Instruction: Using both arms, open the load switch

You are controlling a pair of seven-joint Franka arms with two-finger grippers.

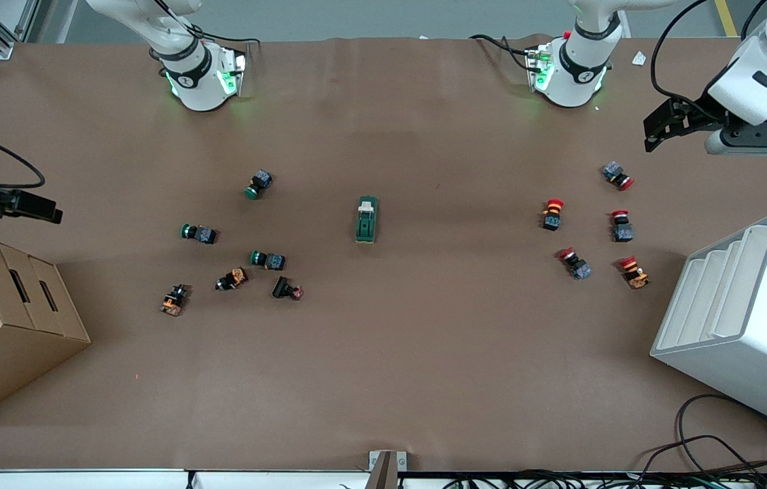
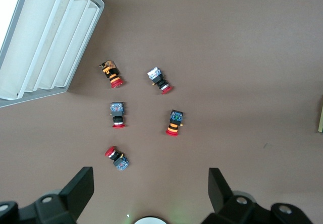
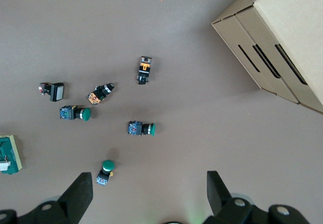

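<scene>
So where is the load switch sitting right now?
In the front view the load switch lies alone at the table's middle, between the green push buttons toward the right arm's end and the red push buttons toward the left arm's end, untouched by either gripper.

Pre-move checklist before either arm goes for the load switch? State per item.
1. Load switch free of clutter: ok, it lies alone mid-table, apart from the green push buttons and the red push buttons.
2. Left gripper empty and open: ok, it hangs over the red buttons' end of the table, near the white rack.
3. Right gripper empty and open: ok, it hangs near the cardboard box.
4. Switch in a wrist view: ok for the right wrist, at the picture's edge; only a sliver of it shows for the left.
5. Lever tab position: cannot tell.
6. Contact with switch: not ok, neither gripper is near it.
</scene>
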